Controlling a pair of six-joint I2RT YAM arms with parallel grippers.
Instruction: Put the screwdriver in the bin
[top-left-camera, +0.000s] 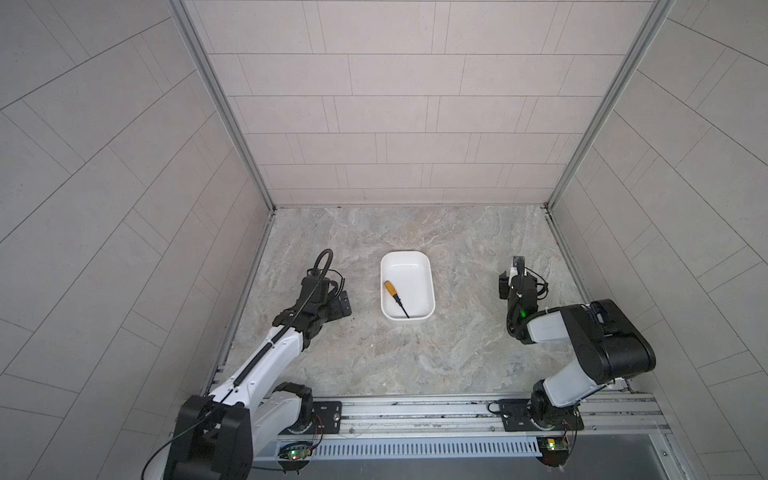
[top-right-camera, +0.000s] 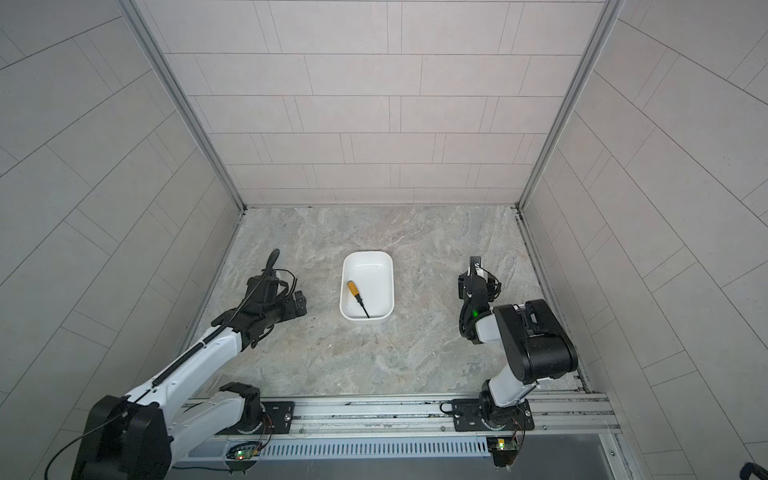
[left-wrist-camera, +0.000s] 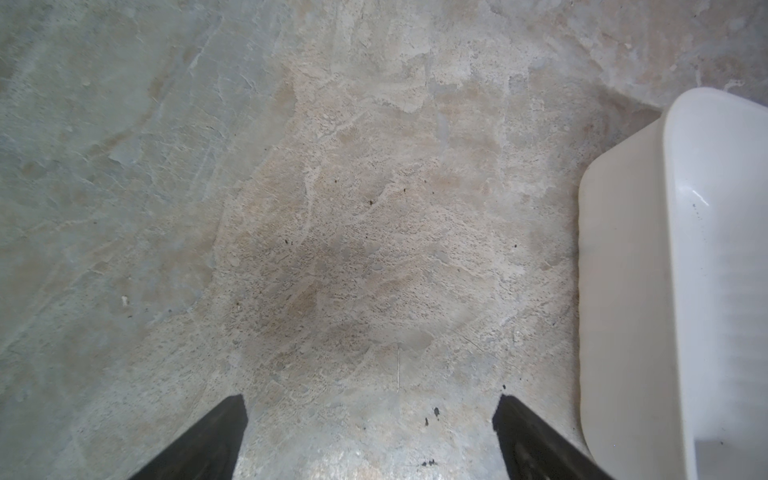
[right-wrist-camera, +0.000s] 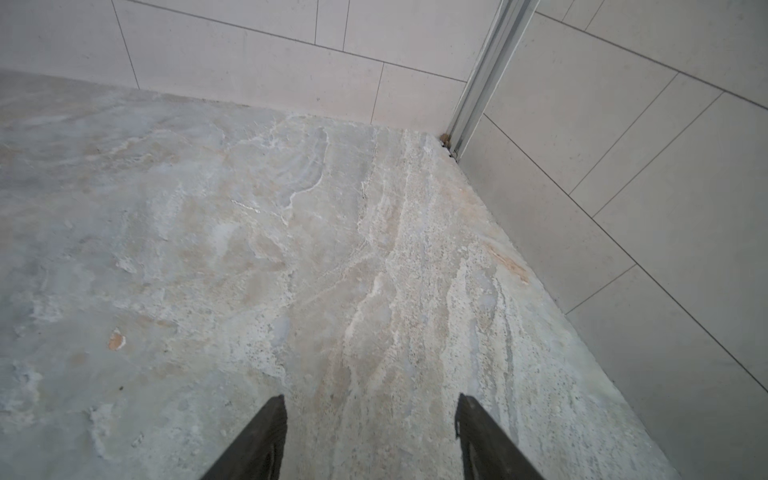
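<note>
Left wrist view: the left gripper (left-wrist-camera: 370, 419) shows its black jaws apart at the bottom edge, with only mottled grey stone tabletop (left-wrist-camera: 332, 228) between them. The shallow white rectangular plastic bin (left-wrist-camera: 623, 291) is cut off at the right edge. In both top views, centre frame, the small yellow-handled, dark-shafted screwdriver (top-left-camera: 397, 299) lies inside that bin near its left wall. The job looks done, so next the arms just park. In the right wrist view, the right gripper (right-wrist-camera: 372, 411) gapes too, empty. Neither wrist camera catches the screwdriver, and I can't tell whether its tip touches the bin's wall.
</note>
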